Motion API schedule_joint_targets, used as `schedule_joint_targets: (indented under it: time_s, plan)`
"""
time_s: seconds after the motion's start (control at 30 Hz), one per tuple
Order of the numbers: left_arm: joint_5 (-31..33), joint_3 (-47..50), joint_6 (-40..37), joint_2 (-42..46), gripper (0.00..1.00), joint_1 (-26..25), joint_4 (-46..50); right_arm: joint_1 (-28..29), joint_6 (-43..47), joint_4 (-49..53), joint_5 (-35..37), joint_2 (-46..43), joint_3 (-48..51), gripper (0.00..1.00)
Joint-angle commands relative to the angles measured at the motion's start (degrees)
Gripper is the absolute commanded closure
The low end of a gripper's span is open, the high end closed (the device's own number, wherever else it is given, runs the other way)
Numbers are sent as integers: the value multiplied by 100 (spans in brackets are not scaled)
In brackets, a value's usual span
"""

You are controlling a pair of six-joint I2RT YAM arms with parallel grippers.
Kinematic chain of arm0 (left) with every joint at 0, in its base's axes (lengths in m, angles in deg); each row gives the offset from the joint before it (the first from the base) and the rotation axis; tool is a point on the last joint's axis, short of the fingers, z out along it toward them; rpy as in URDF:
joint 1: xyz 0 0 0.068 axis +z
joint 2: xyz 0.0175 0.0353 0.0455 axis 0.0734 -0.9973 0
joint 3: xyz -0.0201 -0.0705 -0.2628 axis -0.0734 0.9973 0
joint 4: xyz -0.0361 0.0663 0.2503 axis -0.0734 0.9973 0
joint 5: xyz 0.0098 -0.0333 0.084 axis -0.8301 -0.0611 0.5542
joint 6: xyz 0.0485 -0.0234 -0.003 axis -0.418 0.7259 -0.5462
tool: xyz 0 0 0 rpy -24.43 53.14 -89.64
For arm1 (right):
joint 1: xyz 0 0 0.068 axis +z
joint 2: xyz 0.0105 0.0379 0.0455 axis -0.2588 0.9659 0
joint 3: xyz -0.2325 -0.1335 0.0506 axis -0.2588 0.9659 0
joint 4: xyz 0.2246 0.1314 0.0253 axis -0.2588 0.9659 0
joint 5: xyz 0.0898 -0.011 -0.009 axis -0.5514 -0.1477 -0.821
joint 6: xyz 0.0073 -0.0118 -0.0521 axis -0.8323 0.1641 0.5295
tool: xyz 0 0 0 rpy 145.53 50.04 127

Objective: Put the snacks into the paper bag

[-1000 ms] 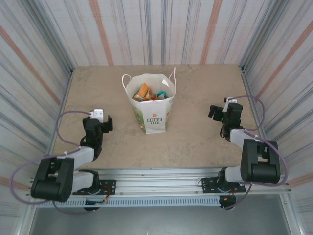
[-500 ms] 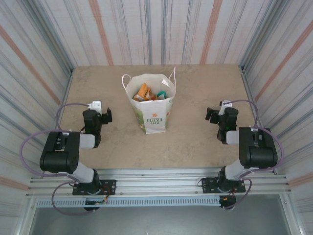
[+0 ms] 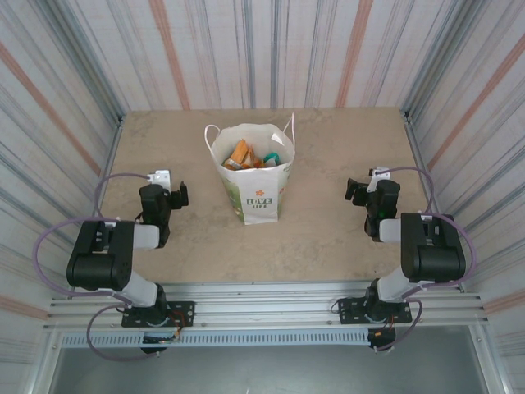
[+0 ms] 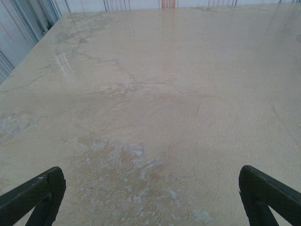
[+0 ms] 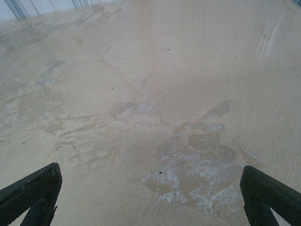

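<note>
Flat crinkly snack packets (image 3: 250, 156) sit inside white upright paper bag (image 3: 256, 195), centre of bench (image 3: 336, 148); light, slick, crushable, so pinch an edge seam. Left end effector (image 3: 178, 195) and right end effector (image 3: 353, 190) both released, empty

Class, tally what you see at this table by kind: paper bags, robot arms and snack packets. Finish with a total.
Paper bag: 1
Robot arms, left arm and right arm: 2
Snack packets: heaped in the bag, too jumbled to count
Total counted: 3
</note>
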Motion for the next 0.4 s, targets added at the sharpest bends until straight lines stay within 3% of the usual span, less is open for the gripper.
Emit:
schedule_joint_targets:
  time_s: [0.0, 0.37]
  plan:
    - [-21, -51, 31, 66, 1, -11, 49, 24, 153, -121, 102, 25, -28, 1]
    - [-30, -54, 24, 63, 1, -7, 49, 23, 157, -104, 77, 35, -43, 1]
